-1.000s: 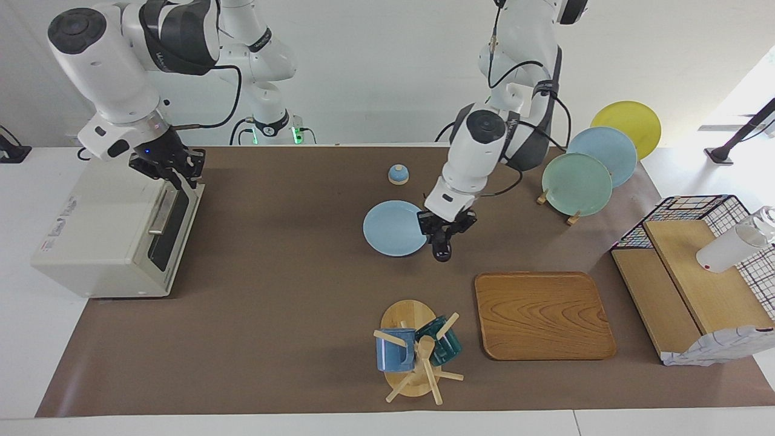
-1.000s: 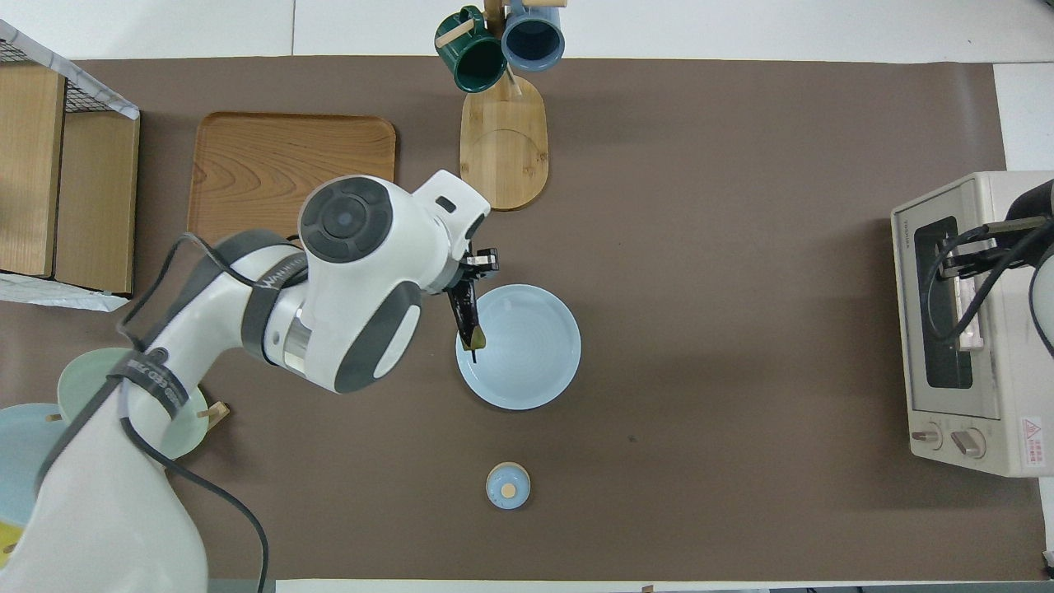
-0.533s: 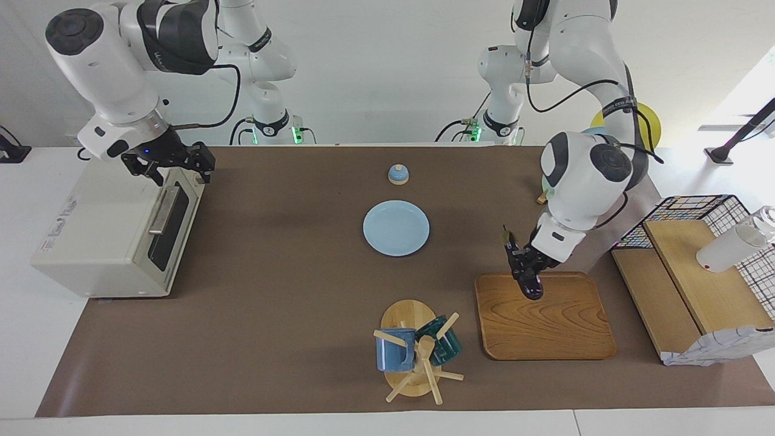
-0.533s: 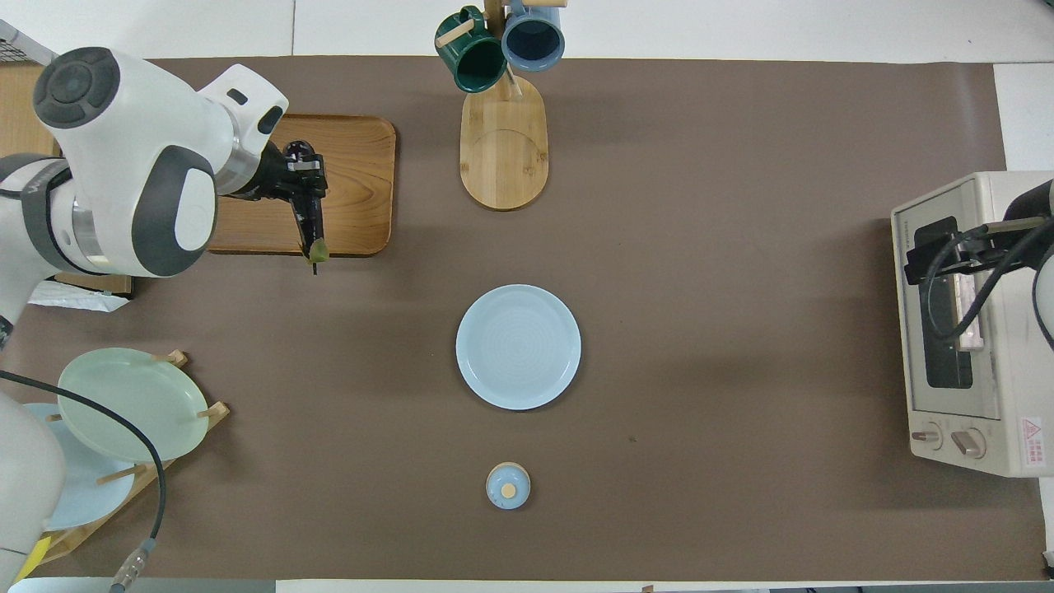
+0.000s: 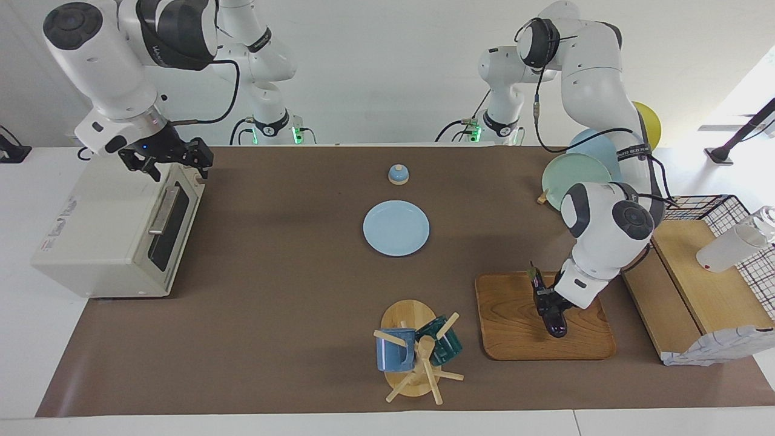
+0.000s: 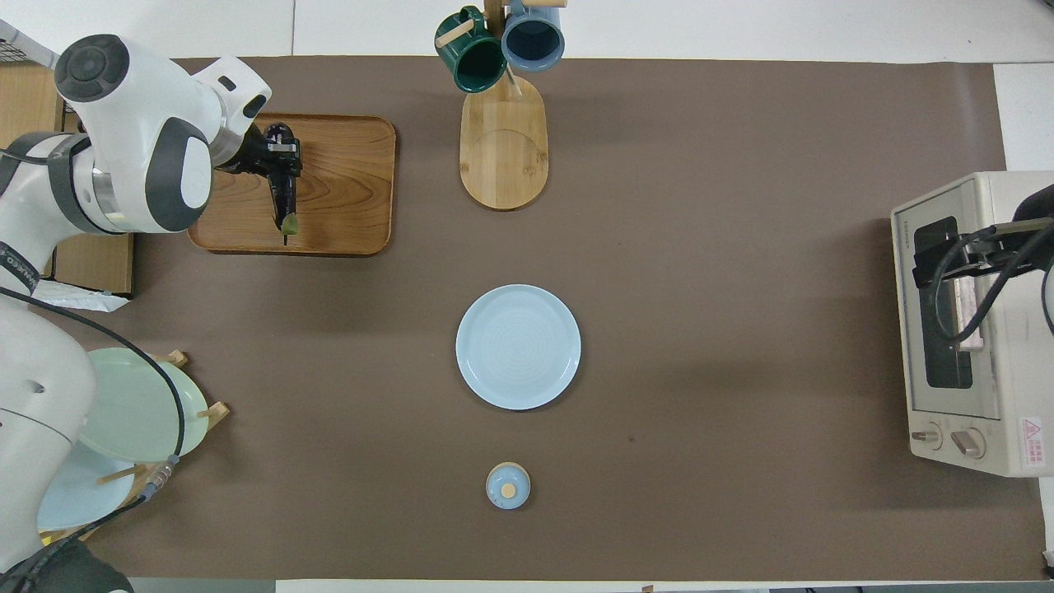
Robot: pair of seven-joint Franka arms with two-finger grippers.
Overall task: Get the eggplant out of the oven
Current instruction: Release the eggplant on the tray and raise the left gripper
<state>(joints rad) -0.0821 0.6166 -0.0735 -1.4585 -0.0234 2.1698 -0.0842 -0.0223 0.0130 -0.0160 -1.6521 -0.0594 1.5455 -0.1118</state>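
The dark purple eggplant (image 5: 555, 320) (image 6: 283, 195) hangs slanted in my left gripper (image 5: 548, 301) (image 6: 276, 162), which is shut on it. Its green stem tip points toward the robots. Its dark end is down at the wooden tray (image 5: 514, 339) (image 6: 346, 189); I cannot tell whether it touches. The cream-white oven (image 5: 103, 236) (image 6: 1013, 329) stands at the right arm's end of the table with its dark glass door closed. My right gripper (image 5: 175, 163) (image 6: 947, 259) hovers open over the door's upper edge, holding nothing.
A light blue plate (image 5: 396, 228) lies mid-table, with a small blue lid (image 5: 398, 174) nearer the robots. A mug tree (image 5: 415, 351) with two mugs stands beside the tray. A plate rack (image 5: 575, 175) and a wire basket with wooden boards (image 5: 696, 272) are at the left arm's end.
My left arm carried the eggplant from over the blue plate to the wooden tray and lowered it. My right gripper opened and lifted slightly off the oven door's top edge.
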